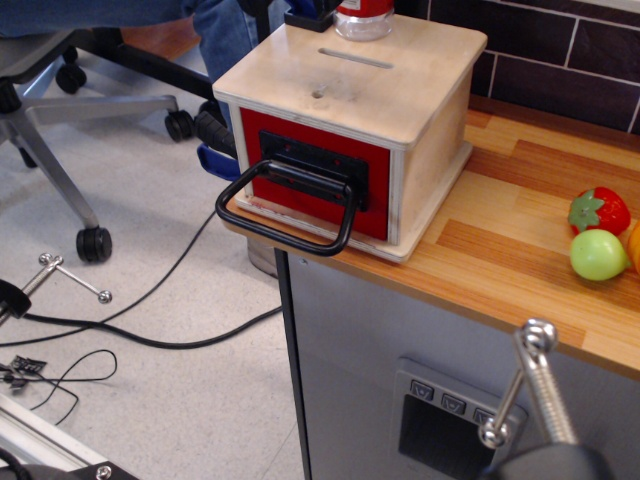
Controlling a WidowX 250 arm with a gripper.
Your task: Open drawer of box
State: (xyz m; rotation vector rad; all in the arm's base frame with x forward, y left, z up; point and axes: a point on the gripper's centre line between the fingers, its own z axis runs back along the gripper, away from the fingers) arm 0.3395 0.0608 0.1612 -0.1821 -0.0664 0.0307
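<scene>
Plywood box (400,90) sits at the counter's (520,250) corner, red-fronted drawer (320,175) shut, black loop handle (290,205) projecting; gripper (515,385) spread open, holding nothing

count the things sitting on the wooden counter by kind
plywood box with red-fronted drawer: 1
toy fruit: 3 (strawberry, green fruit, orange one cut off at the edge)
total: 4

Silver threaded metal clamp screw with rounded ball tips
</scene>
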